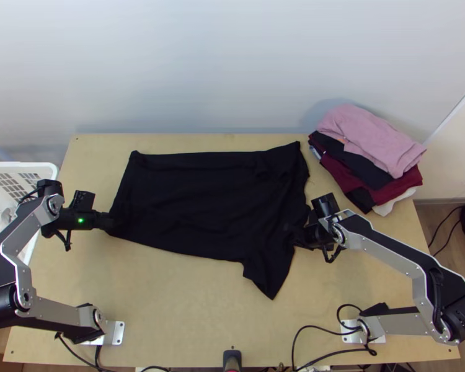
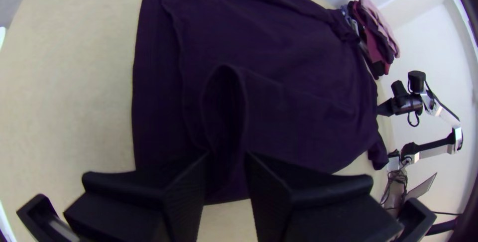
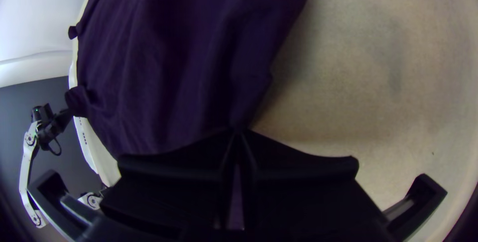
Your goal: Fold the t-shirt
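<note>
T-shirt (image 1: 201, 192), one, black, spread with slight rumples across the table (image 1: 170, 291). Left gripper (image 1: 112, 223) at its near left corner, fingers apart, a raised fold of cloth between them. Right gripper (image 1: 292, 230) at its right end, tips together on a pinch of cloth. One clothes pile (image 1: 372, 139) at the far right edge; one white basket (image 1: 37, 166) beside the left edge. Narrow bare strip beyond the cloth, widest open room nearside, between two arm bases.

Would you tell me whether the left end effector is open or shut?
The left end effector is open: its two fingers stand apart, with part of the t-shirt showing between them.
</note>
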You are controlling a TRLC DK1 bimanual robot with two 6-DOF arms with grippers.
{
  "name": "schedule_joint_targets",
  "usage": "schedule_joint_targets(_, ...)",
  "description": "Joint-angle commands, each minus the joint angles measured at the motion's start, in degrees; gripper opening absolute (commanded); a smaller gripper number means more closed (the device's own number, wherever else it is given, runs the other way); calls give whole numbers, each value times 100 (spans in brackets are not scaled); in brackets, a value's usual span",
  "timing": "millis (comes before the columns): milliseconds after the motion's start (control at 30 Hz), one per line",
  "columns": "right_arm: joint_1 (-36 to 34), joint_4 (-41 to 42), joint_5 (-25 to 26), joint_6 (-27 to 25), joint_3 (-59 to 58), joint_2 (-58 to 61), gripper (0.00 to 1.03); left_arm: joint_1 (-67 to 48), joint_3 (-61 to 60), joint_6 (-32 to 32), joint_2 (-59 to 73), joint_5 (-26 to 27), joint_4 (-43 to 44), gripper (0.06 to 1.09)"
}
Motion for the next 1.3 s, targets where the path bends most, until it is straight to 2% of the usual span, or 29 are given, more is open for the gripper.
schedule_joint_targets(0, -6, -38, 116, 69, -214, -2, 3, 39, -67, 35, 110, -72, 25, 51)
schedule_joint_targets(100, 2, 6, 116, 69, -205, 6, 3, 56, -67, 88, 136, -134, 43, 55)
schedule_joint_targets(433, 2, 6, 116, 69, -232, 77, 3, 48, -102, 501, 163, -486, -265, 55)
schedule_joint_targets(633, 2, 67, 116, 69, -267, 121, 3, 65, -93, 562, 127, -512, -335, 54)
schedule_joint_targets(767, 2, 67, 116, 69, -293, 121, 3, 56, -111, 527, 119, -459, -265, 13)
schedule_joint_targets(800, 2, 67, 116, 69, -302, 121, 3, 39, -111, 483, 119, -442, -203, 10)
schedule_joint_targets(1000, -6, 103, 116, 69, -311, 77, 3, 12, 83, 105, 66, -371, -107, 10)
schedule_joint_targets(1267, -279, 59, 107, 86, -47, -618, 3, 48, 619, -1029, -356, -2, 16, 10)
